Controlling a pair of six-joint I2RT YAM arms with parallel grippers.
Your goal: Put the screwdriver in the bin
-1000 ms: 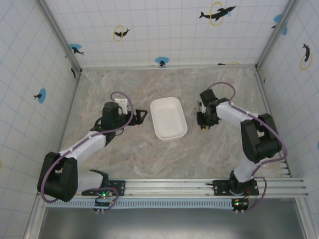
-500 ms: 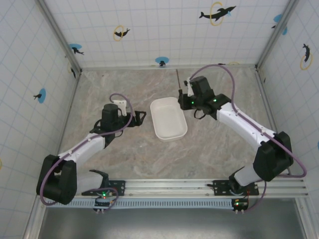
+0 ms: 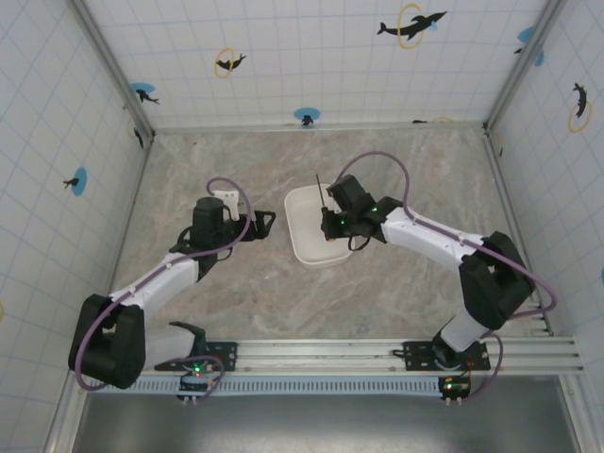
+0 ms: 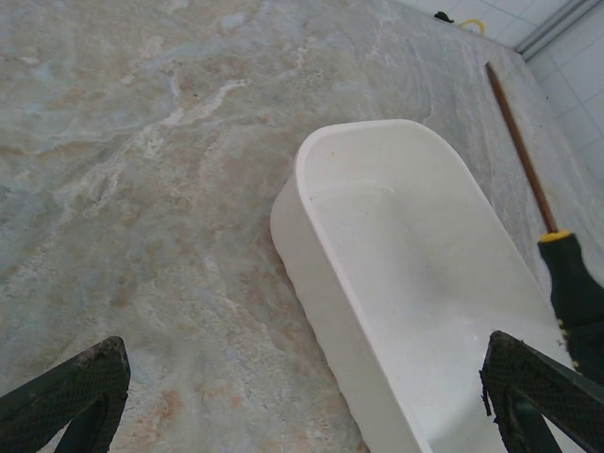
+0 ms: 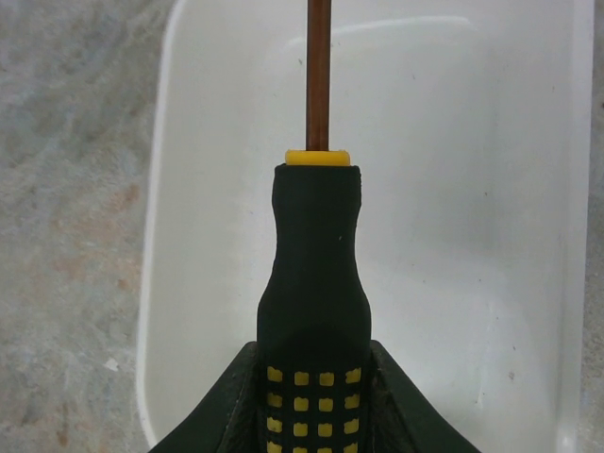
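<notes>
Hanging over the bin in the top view, the right gripper carried the screwdriver, its shaft pointing toward the far side above the tray's far half. The left gripper sat near the bin's left rim. On the table I counted one bin, one screwdriver and two grippers.

From the left wrist, the left gripper had its fingers wide apart and held nothing. The bin lay ahead of it with a bare floor. The screwdriver hung along the bin's right side, seemingly clear of the floor.

From the right wrist, the right gripper was clamped on the black-and-yellow handle of the screwdriver, with the bin directly below. By my judgement, pickup and carry were done, while lowering and letting go remained.
</notes>
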